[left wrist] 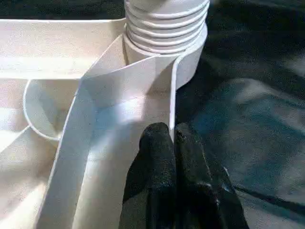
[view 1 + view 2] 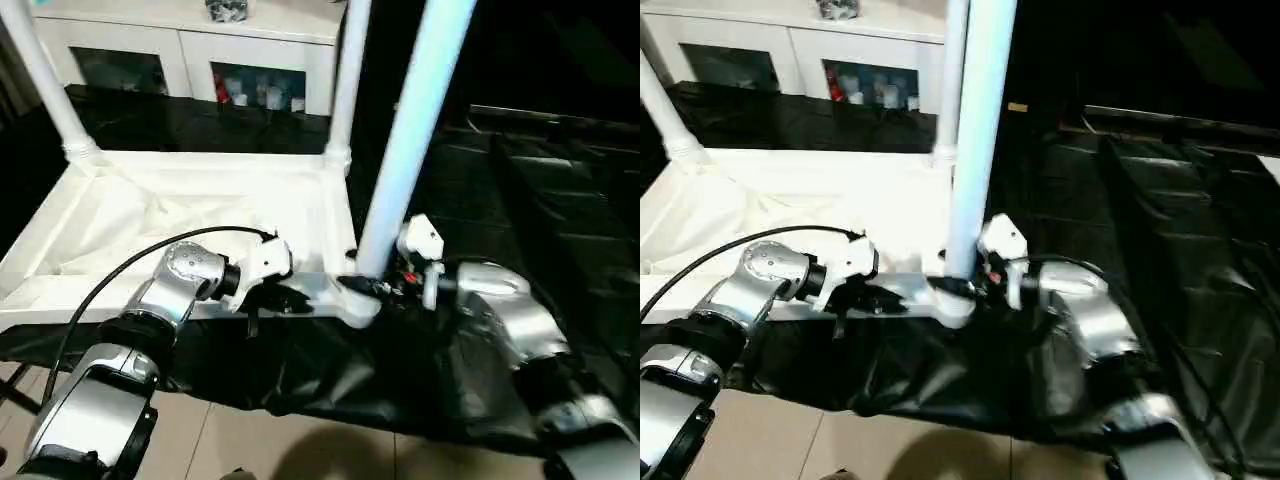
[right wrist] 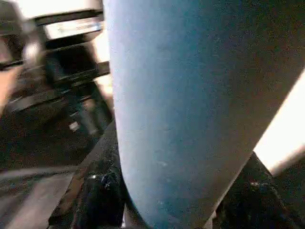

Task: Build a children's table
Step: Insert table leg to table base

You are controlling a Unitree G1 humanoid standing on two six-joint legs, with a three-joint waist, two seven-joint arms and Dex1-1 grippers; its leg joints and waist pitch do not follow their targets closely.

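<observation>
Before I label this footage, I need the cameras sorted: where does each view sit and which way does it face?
Left eye and right eye views: on the head, looking forward and down at the upturned table top; both silver forearms show.
Left wrist view: along the left gripper, pinching the rim beside the corner socket.
Right wrist view: along the right gripper, around the near leg.
Shared: that leg stands in the socket at the near corner.

white cabinet (image 2: 190,45) with glass doors at back; black sheet (image 2: 520,200) over surface; tiled floor (image 2: 300,445) in front
</observation>
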